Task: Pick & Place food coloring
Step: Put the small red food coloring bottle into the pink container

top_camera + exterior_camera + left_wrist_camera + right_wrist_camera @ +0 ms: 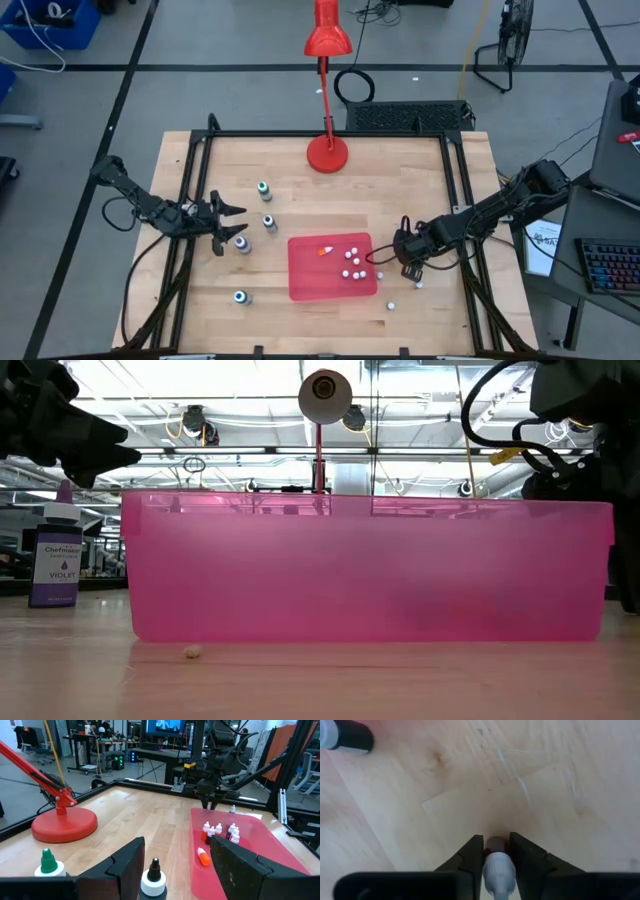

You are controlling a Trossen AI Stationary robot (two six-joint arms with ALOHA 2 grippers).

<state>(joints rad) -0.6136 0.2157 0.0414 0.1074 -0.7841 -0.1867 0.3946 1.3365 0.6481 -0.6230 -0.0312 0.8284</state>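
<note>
Nearest me, a loose bottle point(240, 296) is sitting on the table, a small white one point(391, 306) off the red tray's point(310, 282) front right corner.

Right gripper point(495, 851) is pointing straight down just off the tray's right edge, fingers point(472, 855) pinching a white-capped food coloring bottle point(497, 865) against the wood. Bottle is dark-bodied, and the jaws look to be gripping right at the top end. Another dark bottle point(347, 735) is standing nearby.

In the tray: a cluster of white-capped bottles point(352, 262) toward the right side, one orange-tipped bottle point(325, 250) lying flat.

Left gripper point(172, 857) is hovering over the table's left side, fingers spread, with a black-tipped bottle point(153, 879) standing just ahead between them, not gripped. A green-capped one point(48, 865) is beside it.

Farther back: the red lamp point(327, 153).

Risks, my read:
- Grip is high and narrow, so the bottle could be pivoting or slipping out on lift.
- Tray wall is right next to it; a low carry would be clipping the rim.
- Dropping into the cluster could be toppling the standing ones.
</note>
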